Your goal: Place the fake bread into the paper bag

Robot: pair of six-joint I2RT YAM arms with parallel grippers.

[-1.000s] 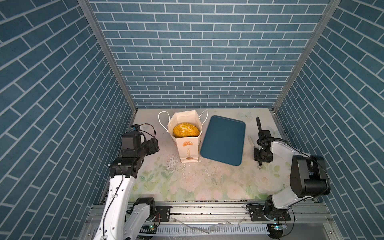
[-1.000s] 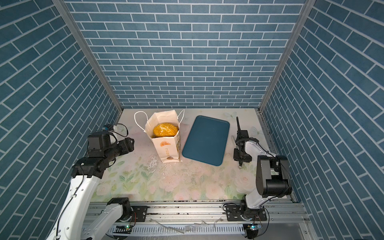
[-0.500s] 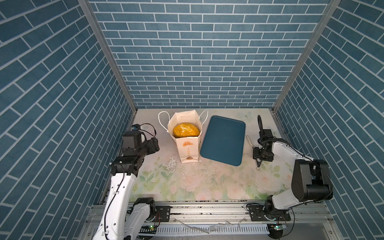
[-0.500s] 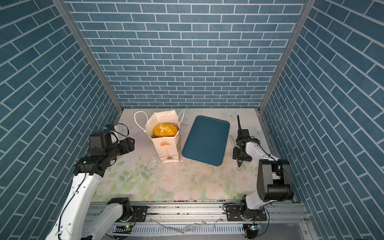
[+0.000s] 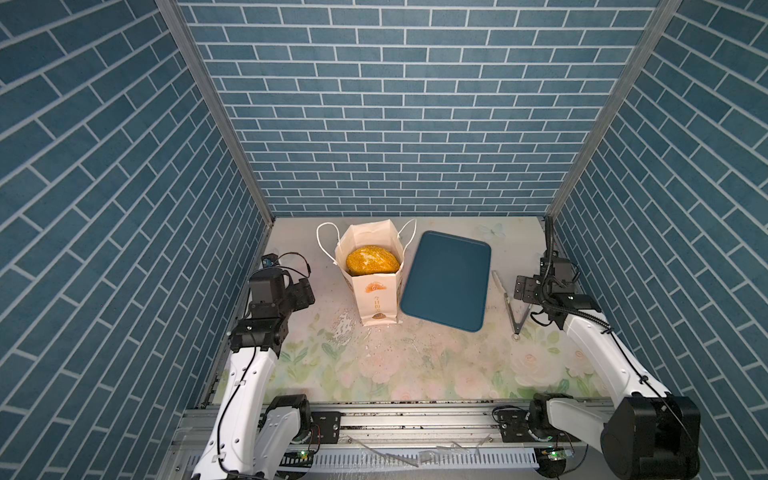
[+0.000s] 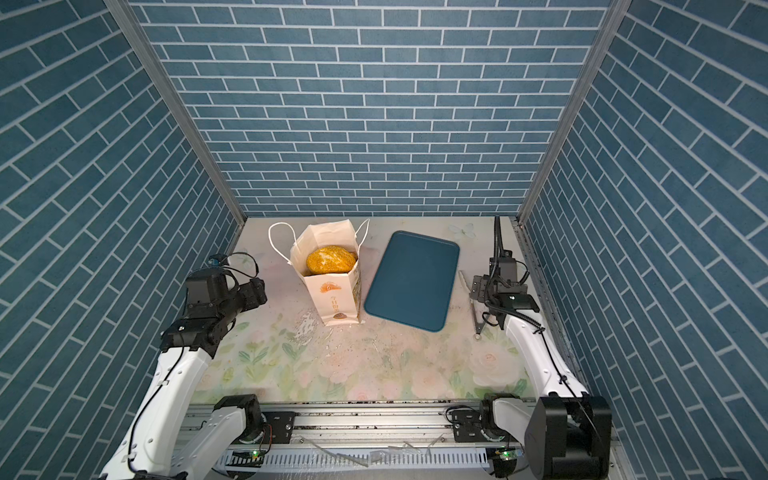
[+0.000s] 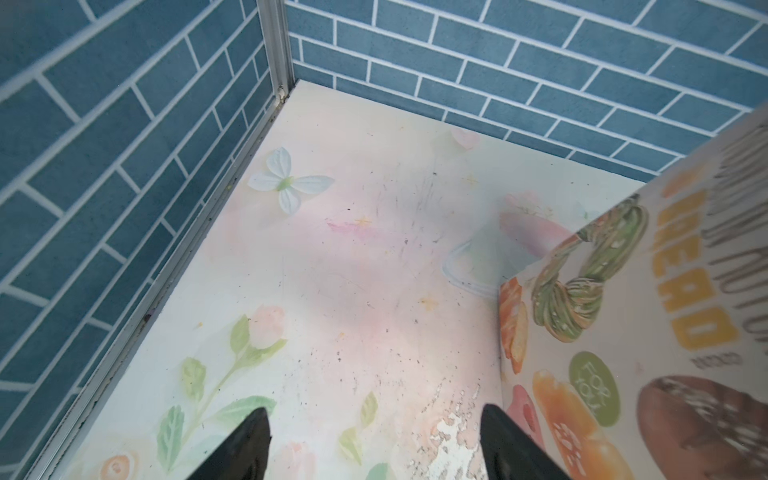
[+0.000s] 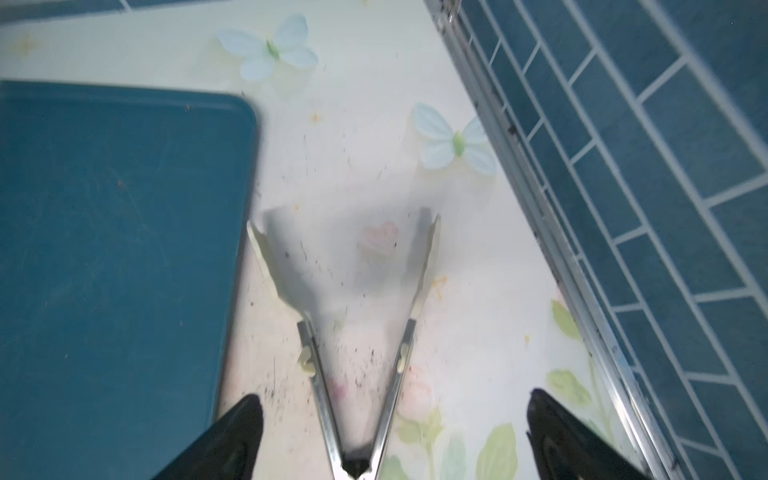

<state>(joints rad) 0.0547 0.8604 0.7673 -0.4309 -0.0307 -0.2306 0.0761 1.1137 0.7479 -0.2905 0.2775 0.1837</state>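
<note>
Your right tool (image 8: pixel 395 397) has opened off the tongs (image 8: pixel 286 274) beside the tray (image 8: pixel 124 249). Your left tool (image 7: pixel 374 410) hangs open by the bag (image 7: pixel 623 332).

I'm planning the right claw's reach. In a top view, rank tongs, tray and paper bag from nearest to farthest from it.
1. tongs, on the table right beside the right claw
2. tray, mid-table
3. paper bag, left of the tray
</note>
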